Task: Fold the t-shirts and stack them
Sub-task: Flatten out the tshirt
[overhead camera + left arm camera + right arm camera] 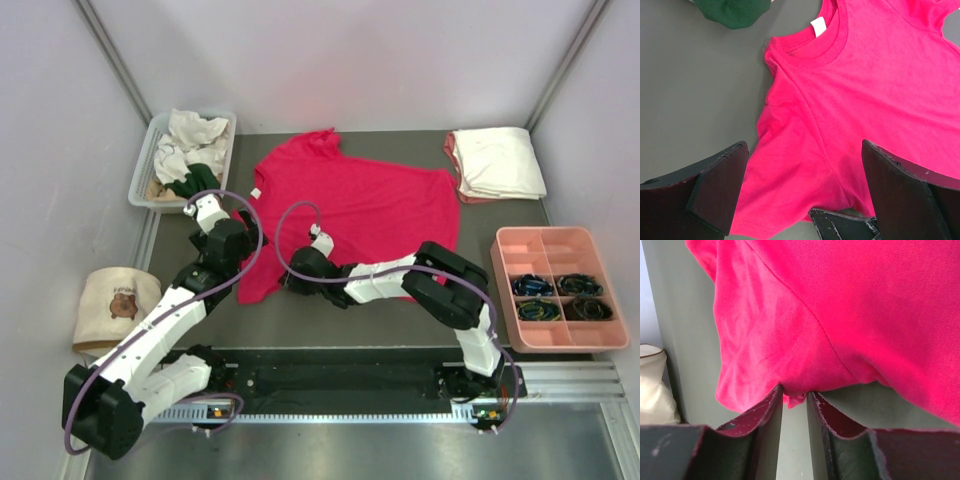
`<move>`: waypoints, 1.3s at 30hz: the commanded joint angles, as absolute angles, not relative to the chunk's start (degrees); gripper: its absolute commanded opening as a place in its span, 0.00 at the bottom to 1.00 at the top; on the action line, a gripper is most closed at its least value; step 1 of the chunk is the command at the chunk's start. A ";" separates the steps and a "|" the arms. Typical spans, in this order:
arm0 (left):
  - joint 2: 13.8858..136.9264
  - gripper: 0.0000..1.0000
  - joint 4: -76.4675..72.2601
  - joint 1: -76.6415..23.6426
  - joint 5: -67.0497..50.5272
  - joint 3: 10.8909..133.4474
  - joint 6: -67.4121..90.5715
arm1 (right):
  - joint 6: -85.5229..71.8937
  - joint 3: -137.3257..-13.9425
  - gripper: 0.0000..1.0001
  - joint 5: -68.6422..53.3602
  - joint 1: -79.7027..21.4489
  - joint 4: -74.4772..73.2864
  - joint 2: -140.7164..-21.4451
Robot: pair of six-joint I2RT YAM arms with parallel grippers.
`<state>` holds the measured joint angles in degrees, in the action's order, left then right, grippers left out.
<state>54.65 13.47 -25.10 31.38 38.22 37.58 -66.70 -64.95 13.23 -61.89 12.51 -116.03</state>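
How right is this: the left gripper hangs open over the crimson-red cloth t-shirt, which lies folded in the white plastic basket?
Not quite: the crimson-red cloth t-shirt lies spread on the grey table, not folded in the white plastic basket, as the top external view shows. The left gripper hangs open over it.

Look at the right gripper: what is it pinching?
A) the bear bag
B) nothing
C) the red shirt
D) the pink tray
C: the right wrist view shows the right gripper with an edge of the red shirt bunched between its jaws.
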 commanded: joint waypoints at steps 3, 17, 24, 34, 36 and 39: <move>54.40 0.99 11.25 -24.96 31.55 38.15 37.97 | -65.39 -62.93 0.35 13.62 -61.26 3.96 -118.48; 53.26 0.99 11.42 -24.96 30.85 37.09 39.02 | -64.34 -54.23 0.41 13.27 -61.44 6.94 -114.61; 53.09 0.99 11.78 -24.96 31.11 36.56 39.20 | -64.16 -55.63 0.40 12.39 -61.44 6.77 -116.10; 52.91 0.99 12.04 -24.96 31.81 36.65 39.02 | -63.54 -59.06 0.37 10.90 -61.52 5.45 -119.09; 52.74 0.99 12.22 -24.96 31.90 36.56 39.02 | -63.46 -59.76 0.36 10.72 -61.44 5.10 -119.35; 52.47 0.99 12.22 -24.96 32.17 36.39 39.02 | -63.28 -60.20 0.34 10.55 -61.44 4.83 -119.71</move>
